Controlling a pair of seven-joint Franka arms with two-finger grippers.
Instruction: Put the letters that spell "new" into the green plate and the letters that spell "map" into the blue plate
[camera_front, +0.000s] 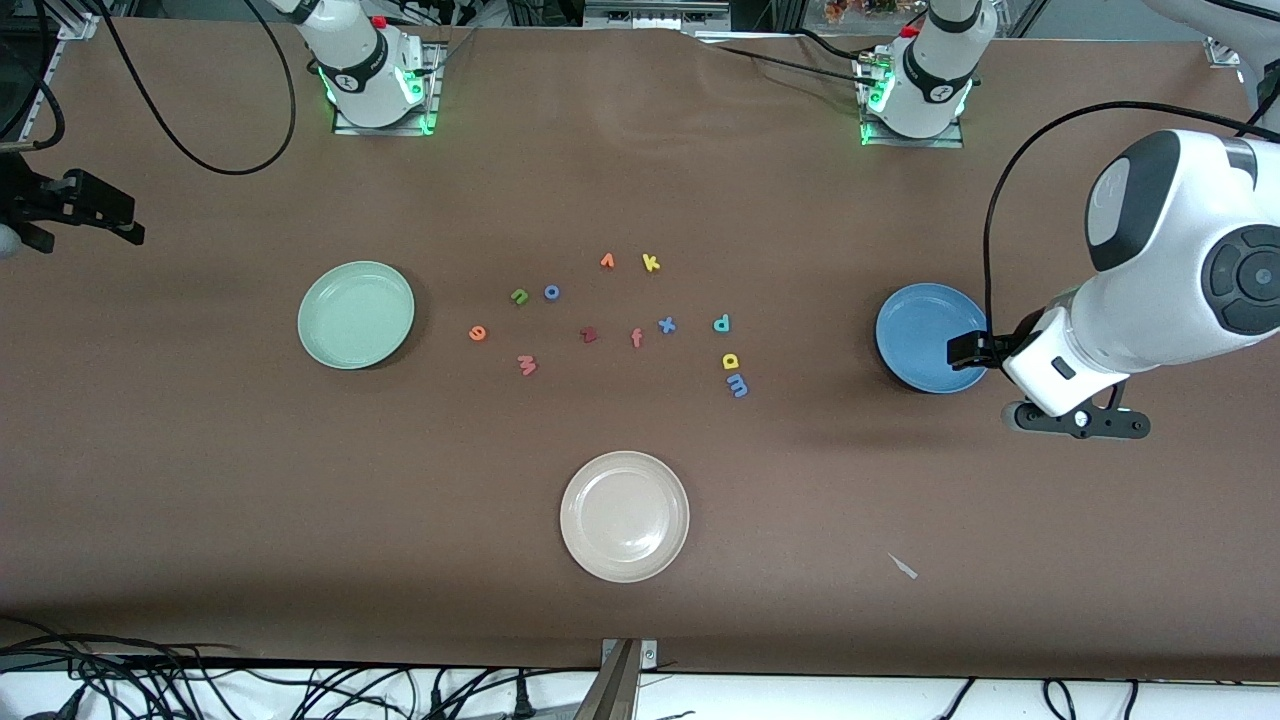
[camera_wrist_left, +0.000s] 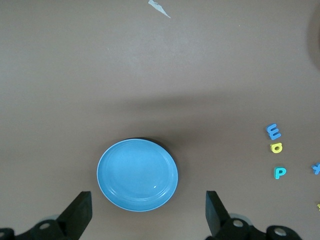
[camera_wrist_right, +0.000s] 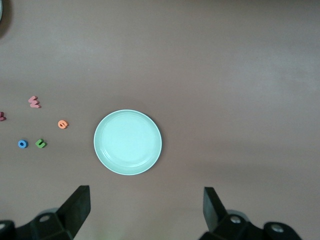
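Note:
The pale green plate (camera_front: 355, 314) (camera_wrist_right: 128, 142) lies toward the right arm's end, the blue plate (camera_front: 930, 337) (camera_wrist_left: 137, 175) toward the left arm's end. Between them lie the green n (camera_front: 519, 296) (camera_wrist_right: 41, 143), orange e (camera_front: 477, 333) (camera_wrist_right: 62, 124), pink w (camera_front: 527, 365) (camera_wrist_right: 34, 102), teal p (camera_front: 721, 323) (camera_wrist_left: 280, 172), yellow a (camera_front: 731, 361) (camera_wrist_left: 276, 147) and blue m (camera_front: 738, 384) (camera_wrist_left: 273, 131). My left gripper (camera_front: 966, 350) (camera_wrist_left: 147, 195) hangs open and empty high over the blue plate's edge. My right gripper (camera_wrist_right: 145, 189) is open and empty high up beside the green plate, at the front view's left edge.
A cream-white plate (camera_front: 625, 515) sits nearest the front camera. Other letters lie among the task's: blue o (camera_front: 551, 292), dark red z (camera_front: 588, 335), salmon f (camera_front: 636, 339), blue x (camera_front: 666, 324), yellow k (camera_front: 650, 262), an orange one (camera_front: 607, 261). A paper scrap (camera_front: 903, 567) lies near the front edge.

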